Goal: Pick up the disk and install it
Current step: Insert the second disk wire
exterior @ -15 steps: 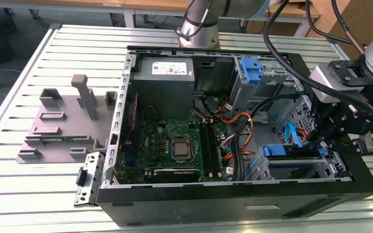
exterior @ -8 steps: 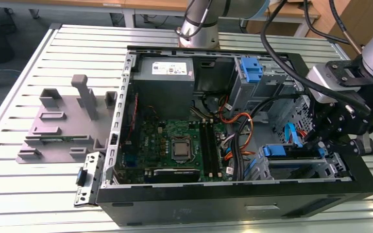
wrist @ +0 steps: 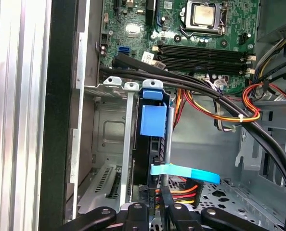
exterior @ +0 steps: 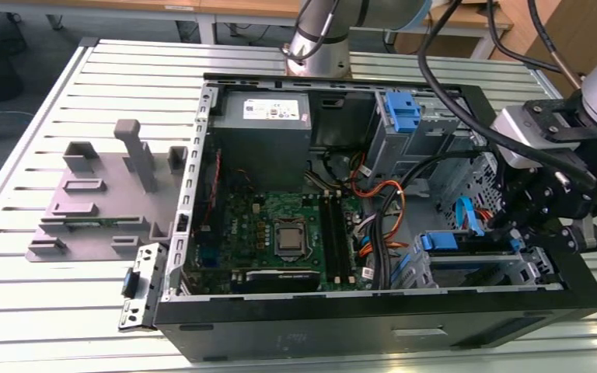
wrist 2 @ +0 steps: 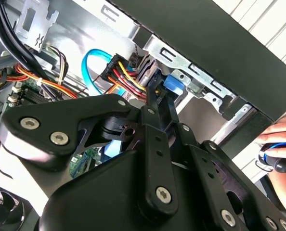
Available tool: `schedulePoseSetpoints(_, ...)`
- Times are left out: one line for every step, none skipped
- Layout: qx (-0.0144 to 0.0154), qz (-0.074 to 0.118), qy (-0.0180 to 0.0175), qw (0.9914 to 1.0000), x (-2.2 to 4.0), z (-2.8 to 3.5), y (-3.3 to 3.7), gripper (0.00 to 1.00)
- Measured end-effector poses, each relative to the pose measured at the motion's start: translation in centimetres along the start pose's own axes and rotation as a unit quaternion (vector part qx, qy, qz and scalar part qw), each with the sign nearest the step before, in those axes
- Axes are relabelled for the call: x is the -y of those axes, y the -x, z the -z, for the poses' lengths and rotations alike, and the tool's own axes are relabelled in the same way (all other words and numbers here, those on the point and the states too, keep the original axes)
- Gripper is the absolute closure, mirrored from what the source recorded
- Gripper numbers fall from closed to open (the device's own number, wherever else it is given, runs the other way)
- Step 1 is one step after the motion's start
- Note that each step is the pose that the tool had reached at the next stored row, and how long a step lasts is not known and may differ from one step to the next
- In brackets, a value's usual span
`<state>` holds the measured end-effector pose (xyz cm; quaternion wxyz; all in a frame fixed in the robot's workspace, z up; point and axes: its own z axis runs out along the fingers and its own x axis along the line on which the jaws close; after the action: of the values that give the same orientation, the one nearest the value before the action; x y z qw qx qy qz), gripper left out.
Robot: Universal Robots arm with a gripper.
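First wrist view shows the black claw (wrist: 152,211) closed beside the end of the flat disk in its blue plastic carrier (wrist: 152,130), already sitting in the grey metal drive bay (wrist: 109,120).

Blue-framed disk (wrist: 152,130), black pincer (wrist: 155,211)

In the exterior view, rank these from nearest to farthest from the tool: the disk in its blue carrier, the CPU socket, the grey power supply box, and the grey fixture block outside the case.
Measured from the tool in the exterior view:
1. The disk, in the bay beside the tool.
2. The CPU socket, mid-motherboard.
3. The power supply box, in the case's far corner.
4. The grey fixture block, outside the case at the exterior view's left.
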<state>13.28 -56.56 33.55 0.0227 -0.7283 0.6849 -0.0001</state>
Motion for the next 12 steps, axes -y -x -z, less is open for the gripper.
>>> schedulePoseSetpoints(0.0, 0.0, 0.0, 1.0, 0.05, 0.0, 0.0, 0.76)
schedulePoseSetpoints(0.0, 0.0, 0.0, 1.0, 0.13, 0.0, -0.01, 0.76)
schedulePoseSetpoints(0.0, 0.0, 0.0, 1.0, 0.2, -0.01, -0.02, 0.76)
schedulePoseSetpoints(0.0, 0.0, 0.0, 1.0, 0.28, -0.01, -0.02, 0.76)
schedulePoseSetpoints(0.0, 0.0, 0.0, 1.0, 0.37, -0.02, -0.03, 0.76)
schedulePoseSetpoints(0.0, 0.0, 0.0, 1.0, 0.47, -0.02, -0.04, 0.76)
schedulePoseSetpoints(0.0, 0.0, 0.0, 1.0, 0.59, -0.02, -0.04, 0.76)
schedulePoseSetpoints(0.0, 0.0, 0.0, 1.0, 0.71, -0.02, -0.05, 0.76)
schedulePoseSetpoints(0.0, 0.0, 0.0, 1.0, 0.81, -0.03, -0.05, 0.76)
schedulePoseSetpoints(0.0, 0.0, 0.0, 1.0, 0.86, -0.03, -0.05, 0.76)
schedulePoseSetpoints(0.0, 0.0, 0.0, 1.0, 0.86, -0.03, -0.05, 0.76)
schedulePoseSetpoints(0.0, 0.0, 0.0, 1.0, 0.87, -0.03, -0.05, 0.76)
